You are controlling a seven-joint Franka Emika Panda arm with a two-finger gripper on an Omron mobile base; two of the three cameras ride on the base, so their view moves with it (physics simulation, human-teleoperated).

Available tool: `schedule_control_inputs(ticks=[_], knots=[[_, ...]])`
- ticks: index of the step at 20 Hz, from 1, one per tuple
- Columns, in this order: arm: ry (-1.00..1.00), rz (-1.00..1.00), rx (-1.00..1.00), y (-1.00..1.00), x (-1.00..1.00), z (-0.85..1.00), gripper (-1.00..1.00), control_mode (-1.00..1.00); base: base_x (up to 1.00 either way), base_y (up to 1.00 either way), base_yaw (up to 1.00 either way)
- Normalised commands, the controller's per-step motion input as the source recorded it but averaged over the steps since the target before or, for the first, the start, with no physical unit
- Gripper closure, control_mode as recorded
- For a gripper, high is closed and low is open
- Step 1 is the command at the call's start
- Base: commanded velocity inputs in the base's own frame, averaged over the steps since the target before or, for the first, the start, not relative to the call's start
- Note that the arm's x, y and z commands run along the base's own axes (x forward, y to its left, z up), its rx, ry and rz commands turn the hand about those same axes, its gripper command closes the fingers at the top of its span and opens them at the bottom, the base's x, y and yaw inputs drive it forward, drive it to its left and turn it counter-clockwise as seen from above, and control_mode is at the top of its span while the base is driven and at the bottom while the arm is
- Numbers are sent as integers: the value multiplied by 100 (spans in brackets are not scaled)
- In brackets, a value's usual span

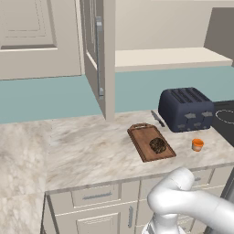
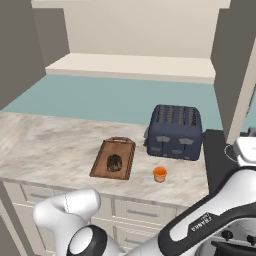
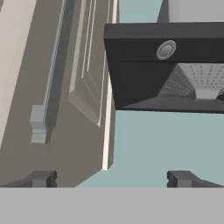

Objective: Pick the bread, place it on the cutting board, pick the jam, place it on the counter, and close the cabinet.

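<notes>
From behind, we see the bread (image 1: 158, 145) resting on the cutting board (image 1: 142, 139), and the jam (image 1: 197, 144) standing on the counter (image 1: 87, 151) just right of the board, in front of a dark toaster (image 1: 186, 109). The cabinet (image 1: 97, 55) door stands open above. Our hand camera shows our gripper (image 3: 112, 178) with fingers spread wide and empty, close to the right cabinet door's panel (image 3: 83, 83) and bar handle (image 3: 48, 87), beside a dark range hood (image 3: 170, 65).
</notes>
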Motion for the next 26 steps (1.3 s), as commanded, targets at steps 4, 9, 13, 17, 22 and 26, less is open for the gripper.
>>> schedule_control_inputs(ticks=[4, 9, 13, 17, 22, 26], knots=[[0, 0, 2, -14, 31, 0, -100, -100, 0, 0, 0], [0, 0, 0, -10, 26, 0, -100, -100, 0, 0, 0], [0, 0, 0, -8, 24, 0, -100, -100, 0, 0, 0], [0, 0, 0, 0, 14, 0, -100, -100, 0, 0, 0], [0, 3, 0, 10, 13, 0, -100, -100, 0, 0, 0], [0, 4, 0, 25, 12, 0, -100, -100, 0, 0, 0]])
